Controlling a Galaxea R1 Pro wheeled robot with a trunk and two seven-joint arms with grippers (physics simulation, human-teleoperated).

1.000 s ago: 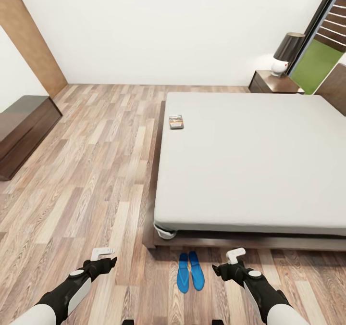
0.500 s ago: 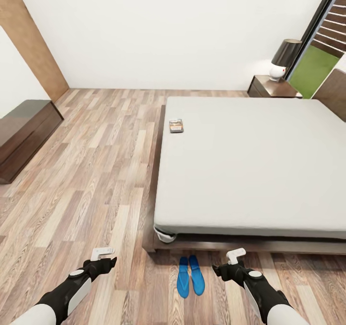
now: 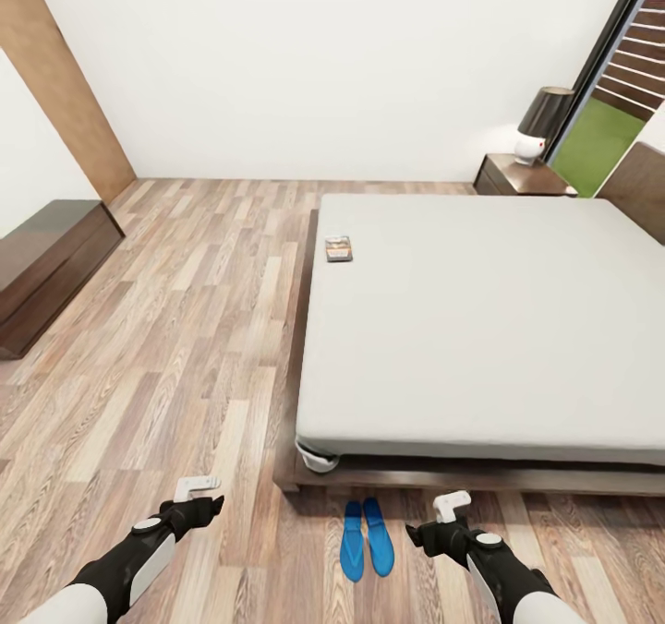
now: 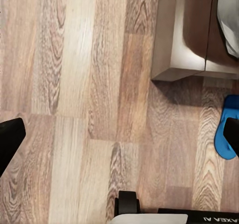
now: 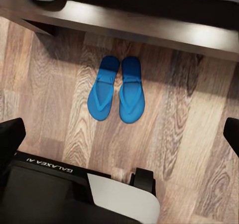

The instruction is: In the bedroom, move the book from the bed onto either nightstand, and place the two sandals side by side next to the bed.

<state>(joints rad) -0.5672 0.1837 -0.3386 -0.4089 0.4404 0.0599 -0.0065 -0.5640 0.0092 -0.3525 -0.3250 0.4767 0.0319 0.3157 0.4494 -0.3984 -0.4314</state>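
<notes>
At the far left of the head view you have the long low dark cabinet [image 3: 51, 269] against the wall, with wood-plank floor [image 3: 185, 329] running between it and the bed.

Your left gripper [image 3: 198, 487] hangs low over bare floor, empty; its fingers stand wide apart at the two sides of the left wrist view, where one sandal's blue edge and the corner of the bed frame [image 4: 181, 59] also show.

The book [image 3: 339, 248] lies flat on the mattress, just inside the bed's left edge and toward the far end. It is a small thin paperback with a dark cover and an orange band; the lettering is too small for you to read here.

The two sandals [image 3: 366, 537] lie on the floor just in front of the bed's near edge, between your two grippers. In the right wrist view the pair [image 5: 117, 88] is bright blue, flat, with slim foot-shaped soles and thong straps, side by side and nearly touching.

The bed [image 3: 480, 319] has a plain light grey-white mattress on a dark brown frame.

Your right gripper [image 3: 451, 504] hovers empty just right of the sandals, fingers spread wide.

Far right, the nightstand [image 3: 519, 176] stands beside the bed's head, bearing a lamp [image 3: 538, 123] with a black shade and white base.
</notes>
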